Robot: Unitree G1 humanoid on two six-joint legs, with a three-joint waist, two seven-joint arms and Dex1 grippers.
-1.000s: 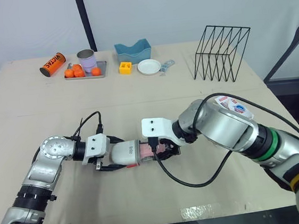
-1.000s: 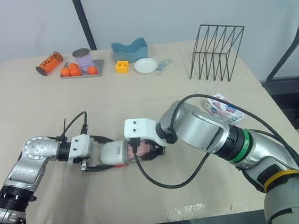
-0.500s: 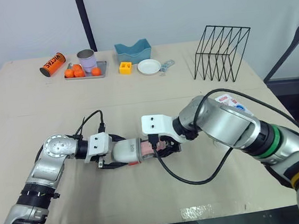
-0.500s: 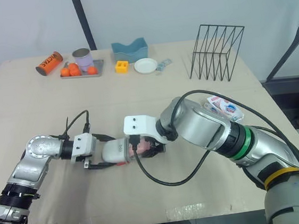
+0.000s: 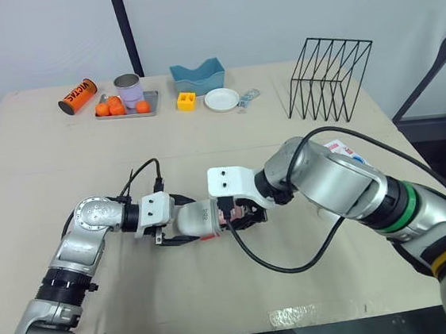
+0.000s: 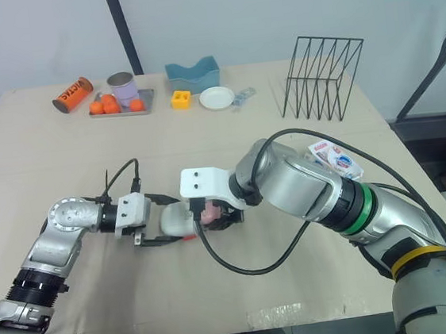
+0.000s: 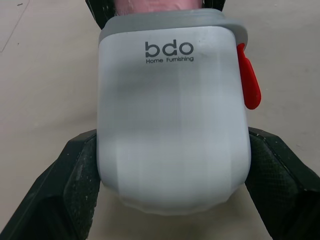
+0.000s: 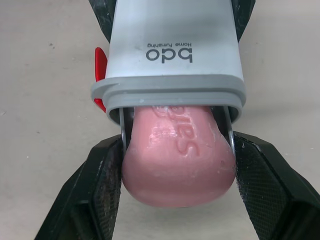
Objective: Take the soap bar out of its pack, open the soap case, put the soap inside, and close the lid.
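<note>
The soap case (image 5: pixel 193 218) is white with a grey rim and a red latch (image 7: pixel 248 82), and lies sideways just above the table's middle. My left gripper (image 5: pixel 180 225) is shut on its closed end, with black fingers (image 7: pixel 75 190) on both sides. The pink soap bar (image 8: pixel 179 160) sticks partway into the case's open mouth (image 8: pixel 170 92). My right gripper (image 5: pixel 240 215) is shut on the soap's outer end, with pads (image 8: pixel 102 187) pressing its flanks. The empty soap pack (image 5: pixel 343 152), white with blue and red print, lies on the table behind my right arm.
Along the far edge stand an orange tube (image 5: pixel 78 95), a metal tray (image 5: pixel 128 111) with small oranges and a can (image 5: pixel 129 89), a yellow block (image 5: pixel 187 100), a blue holder (image 5: pixel 197 75), a white dish (image 5: pixel 222 99) and a black wire rack (image 5: pixel 330 76).
Both grippers with the case and soap have shifted a little away from the table's front edge. Less pink shows between the case and my right gripper.
</note>
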